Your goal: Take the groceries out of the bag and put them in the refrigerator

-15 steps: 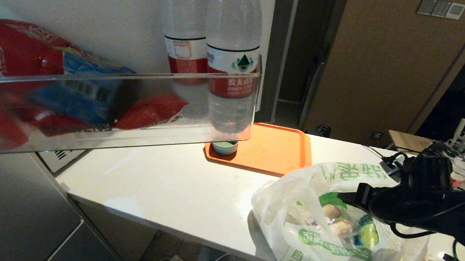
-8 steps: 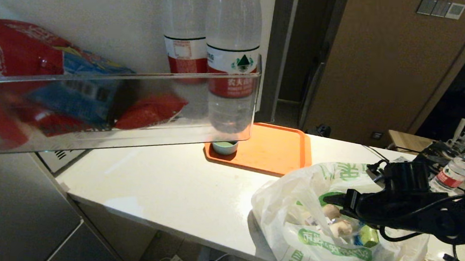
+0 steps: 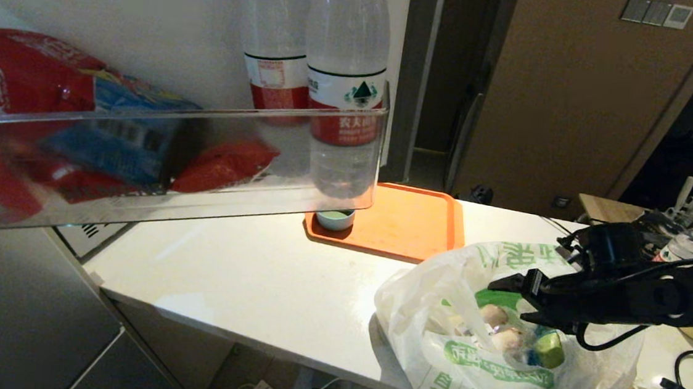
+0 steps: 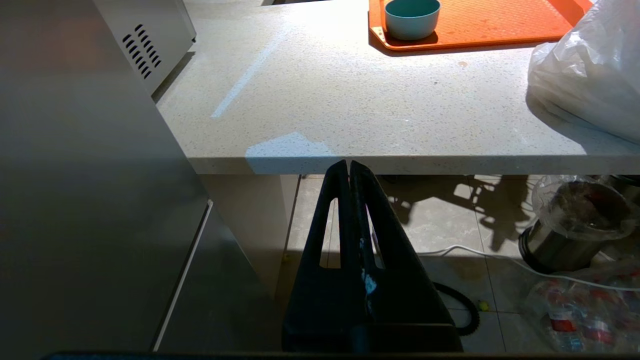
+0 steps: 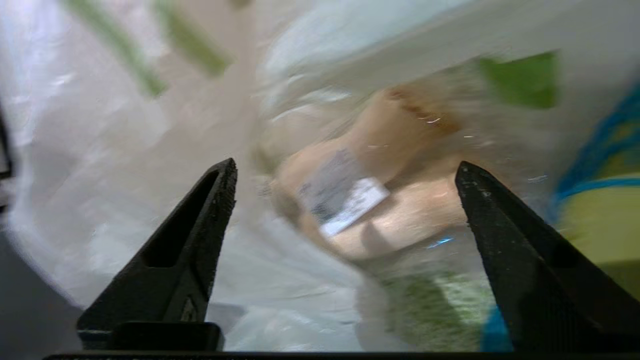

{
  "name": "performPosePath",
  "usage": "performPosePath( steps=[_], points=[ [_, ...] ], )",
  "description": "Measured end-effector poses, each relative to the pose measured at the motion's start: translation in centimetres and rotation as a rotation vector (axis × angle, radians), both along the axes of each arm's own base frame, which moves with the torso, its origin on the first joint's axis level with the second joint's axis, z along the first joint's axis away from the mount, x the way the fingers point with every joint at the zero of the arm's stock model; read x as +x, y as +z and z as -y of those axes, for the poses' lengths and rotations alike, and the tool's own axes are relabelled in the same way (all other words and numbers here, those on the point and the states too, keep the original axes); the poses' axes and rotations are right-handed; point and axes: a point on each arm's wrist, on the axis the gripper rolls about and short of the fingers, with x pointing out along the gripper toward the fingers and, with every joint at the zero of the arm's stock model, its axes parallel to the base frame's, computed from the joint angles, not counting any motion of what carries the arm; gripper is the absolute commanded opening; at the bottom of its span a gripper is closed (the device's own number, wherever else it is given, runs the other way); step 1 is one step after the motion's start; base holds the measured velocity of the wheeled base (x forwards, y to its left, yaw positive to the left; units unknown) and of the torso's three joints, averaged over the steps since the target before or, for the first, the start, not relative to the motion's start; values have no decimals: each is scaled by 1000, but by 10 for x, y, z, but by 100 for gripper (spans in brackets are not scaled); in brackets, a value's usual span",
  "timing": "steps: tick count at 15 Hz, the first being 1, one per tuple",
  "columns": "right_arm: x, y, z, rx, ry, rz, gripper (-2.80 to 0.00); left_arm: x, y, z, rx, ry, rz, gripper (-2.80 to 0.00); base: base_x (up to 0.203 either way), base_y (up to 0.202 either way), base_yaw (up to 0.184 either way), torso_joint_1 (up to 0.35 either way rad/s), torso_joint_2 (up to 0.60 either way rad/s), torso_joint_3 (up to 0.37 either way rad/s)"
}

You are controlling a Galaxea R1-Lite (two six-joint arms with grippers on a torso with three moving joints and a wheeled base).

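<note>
I have the right gripper point(image 3: 514, 300) poised over the mouth of the bag point(image 3: 481, 366), which sits on the near right part of the counter point(image 3: 265, 281), its fingers point(image 5: 200, 240) spread wide with nothing between them; the left gripper point(image 4: 349, 167) is parked low by the counter's near edge, fingers pressed together and empty. Inside the bag I see pale beige lumps point(image 5: 390, 190) wrapped in clear film with a small label, and a yellow-green pack point(image 3: 549, 349) just to their right; the lumps lie between the spread fingers in the right wrist view, so I judge they are the target. My main worry is the thin plastic; if I close too early, a fingertip could pinch a fold of the bag along with the food, and lifting would drag the whole bag toward the near edge of the counter, possibly spilling it; the film wrap looks slippery too, so a shallow pinch may let the lumps slide out. The refrigerator point(image 3: 22, 311) stands to the left with its door shelf point(image 3: 169, 162) reaching over the counter, already crowded with red packets point(image 3: 21, 79) and water bottles point(image 3: 345, 89); a wide swing could clip that shelf or the orange tray point(image 3: 406, 224).
</note>
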Motion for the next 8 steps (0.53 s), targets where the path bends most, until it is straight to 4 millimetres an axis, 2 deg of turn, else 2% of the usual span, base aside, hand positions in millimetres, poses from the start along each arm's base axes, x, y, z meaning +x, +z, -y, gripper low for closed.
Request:
performPosePath(
  steps=[8],
  points=[
    [-2,-18,19,-27,45,-25,0,0,0,0,-1,0,0,-280,0,0,0,0,0,0]
  ],
)
